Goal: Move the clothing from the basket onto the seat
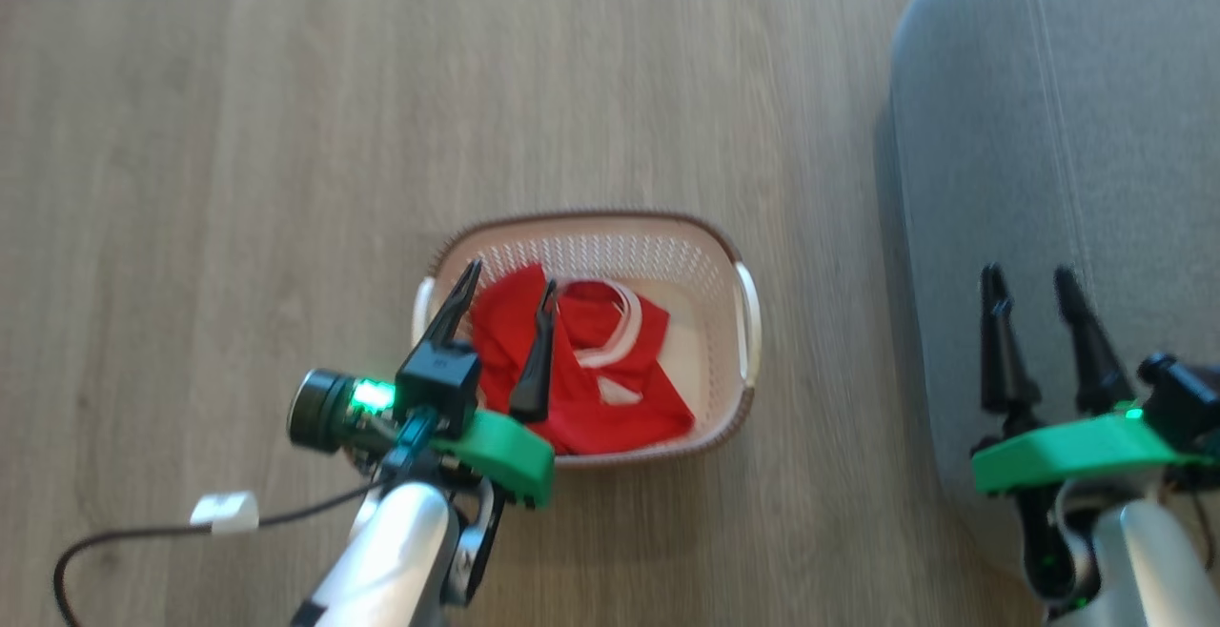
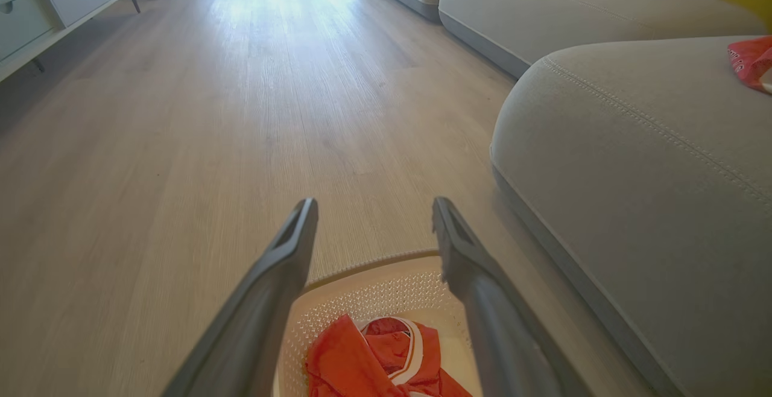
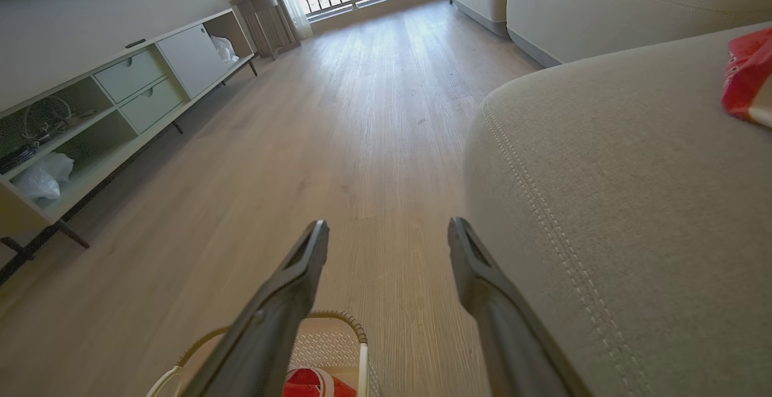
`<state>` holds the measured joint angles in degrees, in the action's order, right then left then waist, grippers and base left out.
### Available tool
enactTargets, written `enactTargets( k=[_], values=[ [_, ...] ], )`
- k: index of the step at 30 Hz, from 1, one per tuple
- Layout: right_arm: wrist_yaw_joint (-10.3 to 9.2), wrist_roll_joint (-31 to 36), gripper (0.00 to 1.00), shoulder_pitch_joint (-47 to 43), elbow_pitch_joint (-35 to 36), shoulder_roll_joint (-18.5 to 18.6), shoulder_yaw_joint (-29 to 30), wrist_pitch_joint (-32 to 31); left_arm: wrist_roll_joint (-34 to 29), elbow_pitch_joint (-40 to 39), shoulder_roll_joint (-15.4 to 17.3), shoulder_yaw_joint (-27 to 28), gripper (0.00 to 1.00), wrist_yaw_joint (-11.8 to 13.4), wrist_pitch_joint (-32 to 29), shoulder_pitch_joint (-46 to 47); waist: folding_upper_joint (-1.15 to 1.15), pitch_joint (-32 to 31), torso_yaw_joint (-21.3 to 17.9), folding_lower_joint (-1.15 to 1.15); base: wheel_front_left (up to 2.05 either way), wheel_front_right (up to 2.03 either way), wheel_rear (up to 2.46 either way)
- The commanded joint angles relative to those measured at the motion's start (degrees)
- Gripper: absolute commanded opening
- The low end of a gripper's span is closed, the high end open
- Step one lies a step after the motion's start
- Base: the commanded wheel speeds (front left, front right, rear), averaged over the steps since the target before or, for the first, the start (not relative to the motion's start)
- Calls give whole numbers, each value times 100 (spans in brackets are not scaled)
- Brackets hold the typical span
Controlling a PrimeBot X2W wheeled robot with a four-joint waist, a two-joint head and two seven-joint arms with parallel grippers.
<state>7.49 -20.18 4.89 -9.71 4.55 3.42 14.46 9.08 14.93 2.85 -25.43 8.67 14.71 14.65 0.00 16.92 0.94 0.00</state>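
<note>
Left gripper [image 1: 510, 279] apart over the red garment [image 1: 581, 389] — lower at the laundry basket [image 1: 591, 217]'s nine o'clock, pinch a thick fold; right gripper [image 1: 1027, 274] also apart

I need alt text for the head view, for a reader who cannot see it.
The robot's open left hand is over red clothing in a cream laundry basket on a wooden floor. Its open right hand is over a grey sofa.

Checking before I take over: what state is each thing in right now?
Left gripper: open, empty, over the basket.
Right gripper: open, empty, over the sofa edge.
Basket: upright on the floor, not yet emptied.
Clothing: crumpled in the basket, not gripped.
Red garment: lying on the sofa.
</note>
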Motion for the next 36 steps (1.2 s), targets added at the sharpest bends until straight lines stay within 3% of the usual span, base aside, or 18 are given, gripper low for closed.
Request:
enactTargets(
  k=[1, 7, 16, 20, 30, 36],
  values=[
    [0, 122, 100, 213, 276, 118, -59, 54, 11, -92, 3, 128, 100, -24, 29, 270, 0, 379, -242, 0, 0, 0, 0],
    [0, 253, 100, 394, 650, 67, -3, 54, 38, 579, 3, 42, 100, -119, 29, 962, 0, 1252, -551, 0, 0, 0, 0],
    [0, 309, 100, 533, 1127, -23, -40, 54, -14, 2445, 3, -128, 100, -237, 29, 2497, 0, 2536, -1005, 0, 0, 0, 0],
    [0, 268, 100, 599, 1231, -84, -152, 54, -225, 3203, 24, -140, 100, -138, 29, 3269, 0, 2980, -1247, 0, 0, 0, 0],
    [0, 68, 100, 682, 1424, -164, -483, 54, -238, 5317, 193, 54, 100, -8, -58, 4409, 0, 3634, -1722, 0, 0, 0, 0],
    [0, -69, 100, 715, 1454, -166, -520, 54, -11, 5754, 165, 184, 100, -126, -536, 4678, 0, 3745, -1793, 0, 0, 0, 0]
  ],
)
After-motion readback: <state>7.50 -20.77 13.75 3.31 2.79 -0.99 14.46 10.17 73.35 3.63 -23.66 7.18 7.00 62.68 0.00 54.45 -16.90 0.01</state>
